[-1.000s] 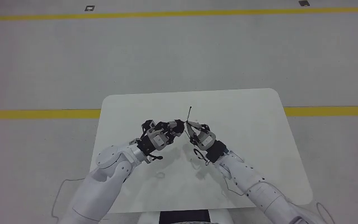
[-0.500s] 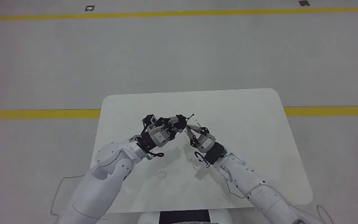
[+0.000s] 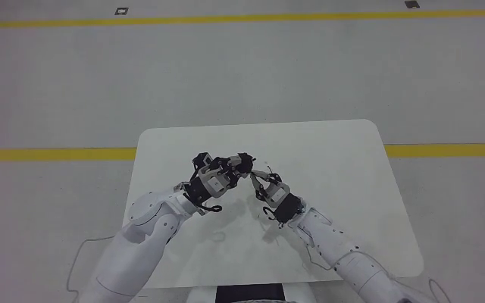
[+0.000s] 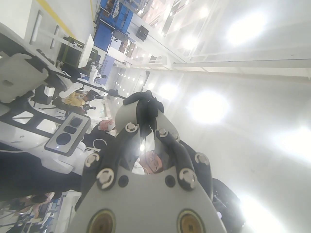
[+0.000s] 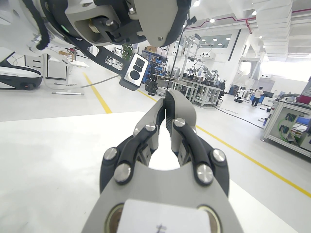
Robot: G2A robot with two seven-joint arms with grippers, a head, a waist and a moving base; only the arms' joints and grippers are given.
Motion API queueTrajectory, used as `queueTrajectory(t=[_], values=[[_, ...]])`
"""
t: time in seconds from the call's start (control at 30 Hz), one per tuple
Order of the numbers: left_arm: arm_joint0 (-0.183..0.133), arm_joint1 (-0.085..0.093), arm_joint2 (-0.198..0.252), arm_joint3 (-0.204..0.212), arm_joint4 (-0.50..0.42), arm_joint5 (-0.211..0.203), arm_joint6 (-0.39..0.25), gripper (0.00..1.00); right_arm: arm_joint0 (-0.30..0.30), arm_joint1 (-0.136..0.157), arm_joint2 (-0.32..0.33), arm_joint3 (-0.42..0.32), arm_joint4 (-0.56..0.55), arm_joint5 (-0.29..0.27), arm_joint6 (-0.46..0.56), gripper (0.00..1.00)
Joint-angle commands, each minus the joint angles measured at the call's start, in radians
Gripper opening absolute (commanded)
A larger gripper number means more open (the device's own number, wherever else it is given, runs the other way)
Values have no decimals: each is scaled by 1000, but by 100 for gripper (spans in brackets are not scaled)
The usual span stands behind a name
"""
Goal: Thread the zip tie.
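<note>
Zip tie far end hidden inside the left claw — threading unclear

White desk sitting on pale grey floor, yellow lines running across. Ceiling lights glaring overhead. Workbenches and blue racks standing behind.
</note>
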Motion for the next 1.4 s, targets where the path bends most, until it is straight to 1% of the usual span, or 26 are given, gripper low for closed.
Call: queueTrajectory(t=[0.0,0.07,0.1,0.13,0.17,0.2,0.3,0.37,0.4,0.43,0.5,0.57,0.87,0.93,1.0,1.07,1.13,1.2,1.3,1.37], values=[[0,0,0,0,1,-1,0,0,-1,-1,2,-1,-1,-1,1,0],[0,1,-1,2,5,-3,2,0,-6,-2,6,-3,15,-4,-5,0],[1,1,-2,6,13,-6,6,0,-9,-2,12,-4,29,-10,-15,27],[1,2,-3,7,22,-10,9,0,-12,-2,16,-4,35,-15,-22,68],[3,2,-3,10,31,-15,13,0,-16,-2,23,-3,52,-21,-29,100],[4,3,-4,14,44,-22,19,0,-20,-2,29,-3,68,-30,-37,100],[14,5,-2,28,123,-58,50,0,-30,2,58,8,107,-55,-61,100],[24,4,0,45,112,-71,54,0,-47,5,89,15,186,-99,-75,100],[27,5,-1,54,130,-76,61,0,-54,6,102,18,226,-130,-69,100],[34,5,4,62,145,-77,67,0,-59,10,125,22,271,-163,-60,100],[40,5,7,70,138,-73,68,0,-71,14,153,20,331,-213,-43,100],[40,6,7,72,143,-72,69,0,-79,22,188,19,376,-211,1,100],[40,6,7,72,143,-72,69,0,-79,22,188,19,376,-211,1,100],[42,3,7,83,109,-85,79,0,-81,22,189,18,381,-211,4,100],[44,2,1,102,81,-95,79,0,-99,22,207,6,469,-213,19,100],[54,0,-10,119,8,-103,62,0,-126,25,209,-35,607,-213,45,100],[60,-1,-21,138,-50,-111,19,0,-148,38,213,-83,732,-213,75,100],[65,-2,-24,151,-101,-112,-25,0,-167,53,212,-131,829,-213,94,100],[72,-4,-26,167,-171,-125,-105,0,-192,85,215,-198,948,-213,123,100],[77,-6,-27,170,-200,-143,-129,0,-207,106,216,-241,1015,-213,133,100]])
